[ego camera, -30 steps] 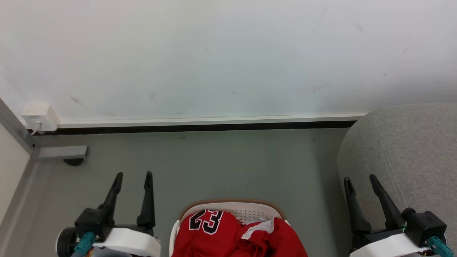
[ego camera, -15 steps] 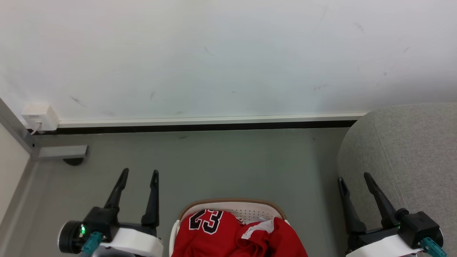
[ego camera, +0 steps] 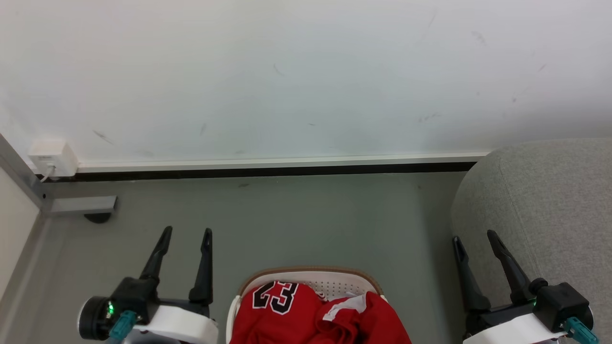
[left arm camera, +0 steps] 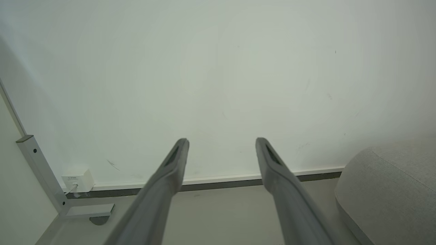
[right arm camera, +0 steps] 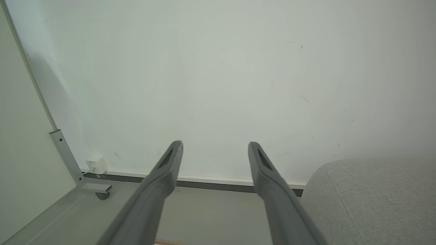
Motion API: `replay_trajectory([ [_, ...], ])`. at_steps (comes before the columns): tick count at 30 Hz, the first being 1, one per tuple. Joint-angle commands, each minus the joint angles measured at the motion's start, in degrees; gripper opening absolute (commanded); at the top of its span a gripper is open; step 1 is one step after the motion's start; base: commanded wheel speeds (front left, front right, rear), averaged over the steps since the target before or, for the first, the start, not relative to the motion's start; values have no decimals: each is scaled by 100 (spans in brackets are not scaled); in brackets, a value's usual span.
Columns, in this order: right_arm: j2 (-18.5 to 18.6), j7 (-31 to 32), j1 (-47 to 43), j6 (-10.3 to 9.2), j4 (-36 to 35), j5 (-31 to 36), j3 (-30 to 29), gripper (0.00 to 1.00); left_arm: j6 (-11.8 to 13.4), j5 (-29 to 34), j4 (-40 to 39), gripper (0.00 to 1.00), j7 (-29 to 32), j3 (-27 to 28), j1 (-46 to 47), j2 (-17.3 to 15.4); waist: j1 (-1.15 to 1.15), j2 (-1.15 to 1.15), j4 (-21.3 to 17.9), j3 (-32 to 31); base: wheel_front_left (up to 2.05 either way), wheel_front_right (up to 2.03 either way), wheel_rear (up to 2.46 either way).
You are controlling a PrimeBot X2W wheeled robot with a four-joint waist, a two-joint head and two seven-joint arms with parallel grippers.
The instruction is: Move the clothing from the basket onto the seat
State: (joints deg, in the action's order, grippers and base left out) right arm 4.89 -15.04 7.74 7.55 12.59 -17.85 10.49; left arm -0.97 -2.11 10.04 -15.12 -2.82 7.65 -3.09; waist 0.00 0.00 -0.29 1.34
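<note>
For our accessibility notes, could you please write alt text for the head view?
A red number-23 jersey lies bunched in a white basket on the floor, between the robot's open left hand and open right hand; a grey seat stands at right.

One jersey, lower centre of the head view, with one number, 23. One basket around it. One seat at the right edge. Two grippers, two fingers each: left gripper lower left, right gripper lower right. One wall box mid-left. One metal foot just below it.
</note>
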Motion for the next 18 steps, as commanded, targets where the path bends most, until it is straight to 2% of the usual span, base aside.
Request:
replay_trajectory([
  [1, 17, -19, 14, -12, -23, -54, 1, 100, 1, 19, 8, 100, -6, 14, -10, -17, 0, 0, -1, 7, 0, 0, 0],
  [10, 25, -20, 35, -12, -10, -94, 28, 100, -44, 3, 61, 100, -6, 26, -12, -4, 0, 0, -50, 42, 0, 0, 0],
  [18, 16, -19, 130, -12, -38, -160, 21, 100, -97, -41, 326, 100, -6, 5, 139, 0, 0, 0, -269, 276, 0, 0, 0],
])
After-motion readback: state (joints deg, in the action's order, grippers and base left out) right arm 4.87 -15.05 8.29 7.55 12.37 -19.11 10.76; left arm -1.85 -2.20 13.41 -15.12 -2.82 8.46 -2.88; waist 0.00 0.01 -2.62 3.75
